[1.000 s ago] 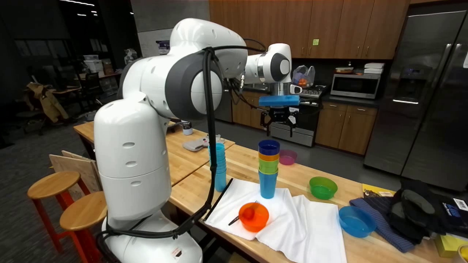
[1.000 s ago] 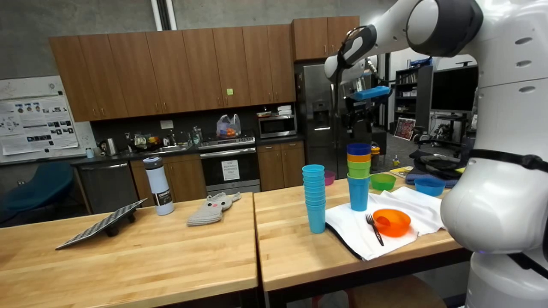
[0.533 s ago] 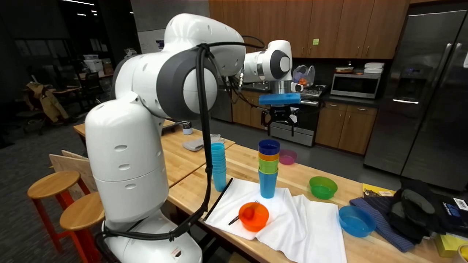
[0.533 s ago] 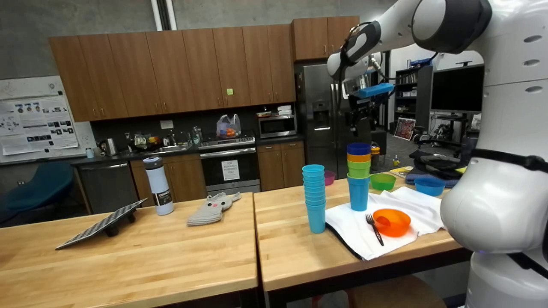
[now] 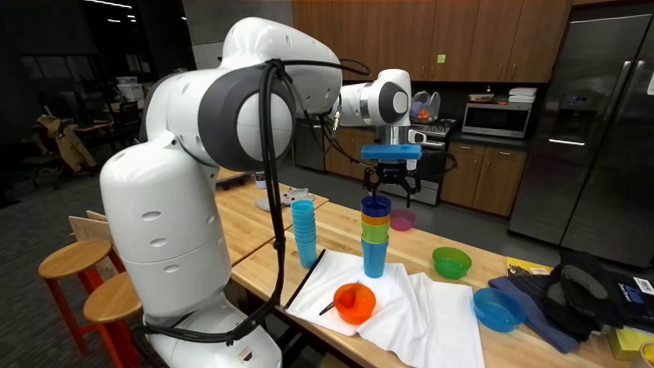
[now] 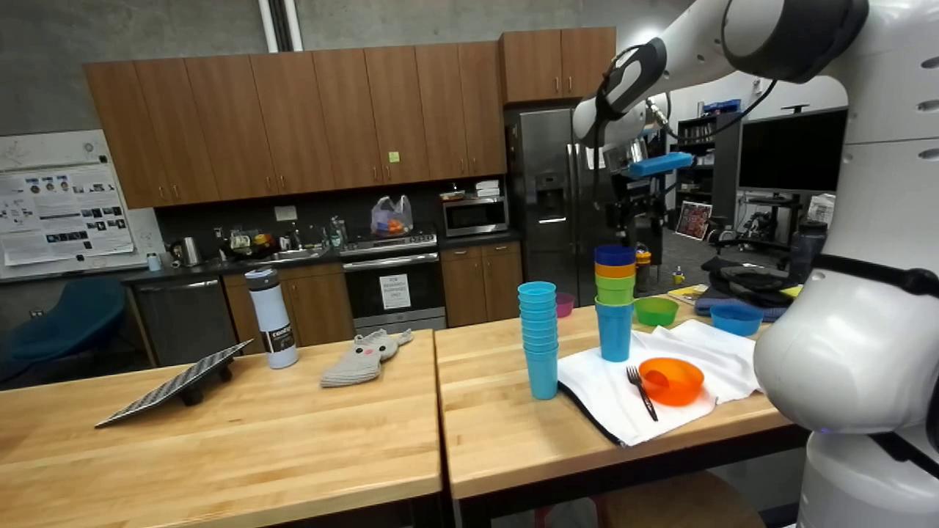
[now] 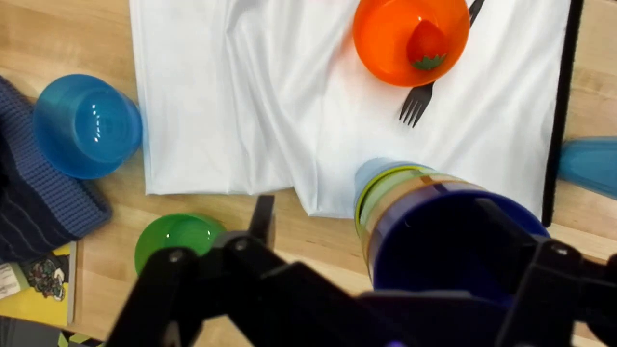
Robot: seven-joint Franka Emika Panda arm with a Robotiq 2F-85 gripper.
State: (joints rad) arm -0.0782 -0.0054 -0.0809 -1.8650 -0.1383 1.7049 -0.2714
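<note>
Cup stack (image 5: 375, 235) rn is upright on the white cloth (image 7: 193, 96), every cup nested afaict. So imo lining up's mostly done & the grip itself is left. My fingers (image 7: 262, 219) are wide apart, holding nothing. Per wrist view, one's over the mouth of the navy cup (image 5: 378, 209) topping the stack, the other's outside its rim, past the cloth's edge. Can't tell if the 1st dips inside tbh.
</note>
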